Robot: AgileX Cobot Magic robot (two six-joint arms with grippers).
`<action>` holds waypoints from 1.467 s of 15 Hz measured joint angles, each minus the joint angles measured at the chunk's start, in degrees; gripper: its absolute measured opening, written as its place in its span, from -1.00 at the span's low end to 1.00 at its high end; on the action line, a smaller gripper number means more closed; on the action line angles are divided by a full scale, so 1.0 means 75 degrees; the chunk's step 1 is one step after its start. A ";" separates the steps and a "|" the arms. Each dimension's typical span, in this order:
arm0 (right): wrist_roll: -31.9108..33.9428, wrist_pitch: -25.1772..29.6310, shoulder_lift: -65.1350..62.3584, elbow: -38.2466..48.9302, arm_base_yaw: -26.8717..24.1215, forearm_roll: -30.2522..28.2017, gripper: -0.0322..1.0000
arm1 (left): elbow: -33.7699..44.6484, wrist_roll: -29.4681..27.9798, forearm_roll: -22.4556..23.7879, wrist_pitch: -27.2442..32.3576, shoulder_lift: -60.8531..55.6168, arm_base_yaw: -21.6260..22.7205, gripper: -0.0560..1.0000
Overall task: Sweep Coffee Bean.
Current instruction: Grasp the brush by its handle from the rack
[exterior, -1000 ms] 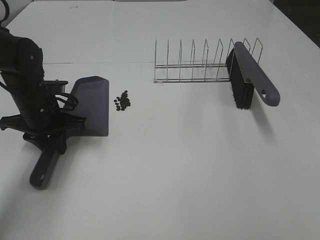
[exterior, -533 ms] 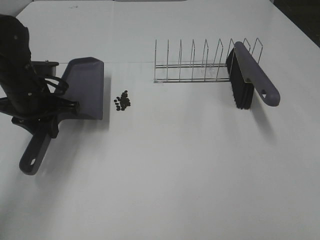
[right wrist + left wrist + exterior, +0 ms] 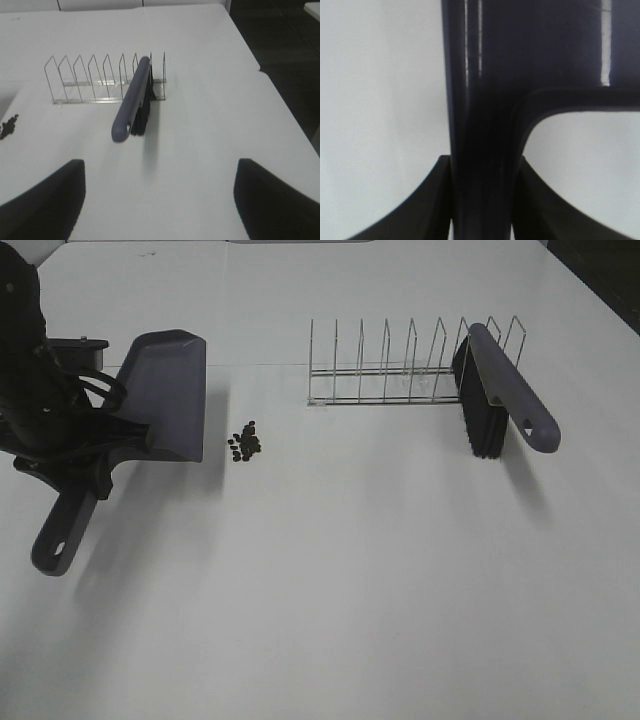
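left jaws pinch the dustpan [image 3: 165,390] handle near the coffee beans [image 3: 245,442]; right jaws spread wide.

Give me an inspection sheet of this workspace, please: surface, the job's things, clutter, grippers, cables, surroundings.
Surface: white table, plain, no stains seen.
Job's things: coffee beans in one small pile; grey dustpan beside them, mouth toward the pile, not touching it; brush leaning on the end of the wire rack.
Clutter: wire rack only, nothing in its slots.
Grippers: left gripper shut on the dustpan's handle; right gripper open, holding nothing.
Cables: black cable looped on the left arm, away from the beans.
Surroundings: dark floor beyond the table edge; nothing else seen.
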 joint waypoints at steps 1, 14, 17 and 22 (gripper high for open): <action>0.0000 -0.0443 0.0680 -0.0222 0.0000 0.0000 0.55 | 0.0000 0.0023 0.0000 0.0000 0.0000 0.0000 -0.38; -0.1283 0.0435 1.0176 -0.5844 0.0008 0.1459 0.55 | 0.0000 0.0275 0.0000 -0.0107 0.0000 0.0000 -0.38; -0.1283 0.0970 1.1742 -0.7624 0.0367 0.1207 0.55 | 0.0000 0.0275 0.0000 -0.0107 0.0000 0.0000 -0.38; -0.0879 0.2636 1.4477 -1.1161 0.0863 0.0222 0.55 | 0.0000 0.0275 0.0000 0.0000 0.0000 0.0000 -0.38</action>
